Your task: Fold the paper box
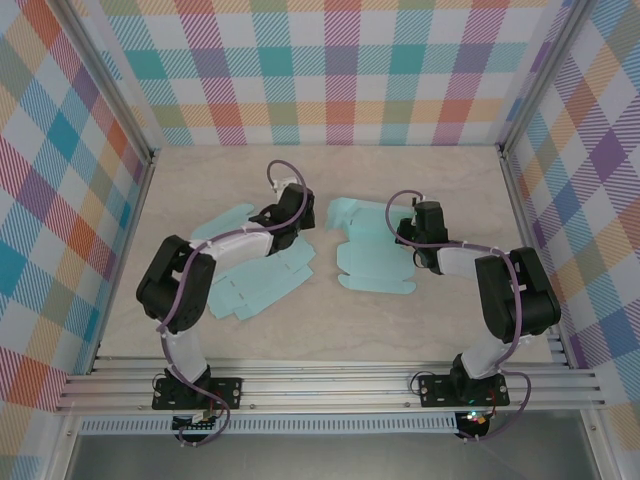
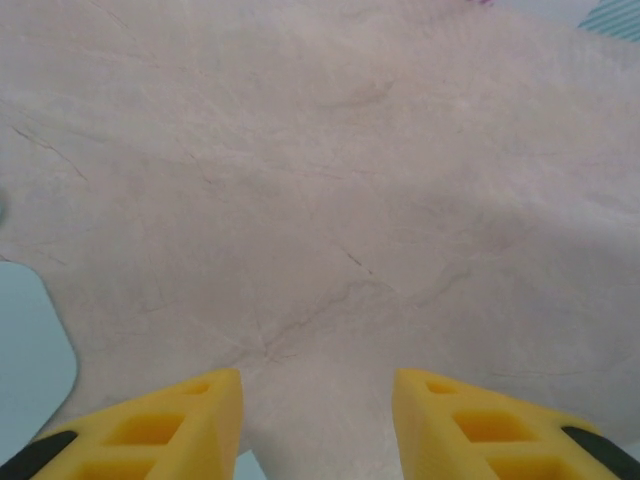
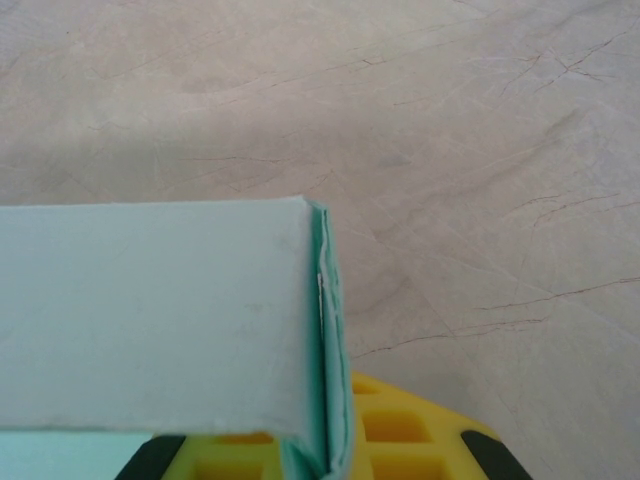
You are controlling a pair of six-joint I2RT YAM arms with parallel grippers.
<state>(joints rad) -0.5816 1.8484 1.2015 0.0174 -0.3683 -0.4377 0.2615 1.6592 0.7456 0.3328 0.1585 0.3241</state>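
Right gripper (image 3: 330, 445) clamped on a folded flap: creasing step, I judge.
Table (image 1: 330, 170) holds the teal paper box (image 1: 372, 258) right of centre; left gripper (image 2: 318, 420) hangs half-open, empty, and should next steady the sheet.

A mint-green paper box (image 1: 372, 262) lies on the pale beige, faintly veined bench (image 1: 330, 330), pastel plaid walls (image 1: 340, 70) surround the bench, and the left tool (image 2: 317, 425) has yellow fingers (image 2: 480, 425).
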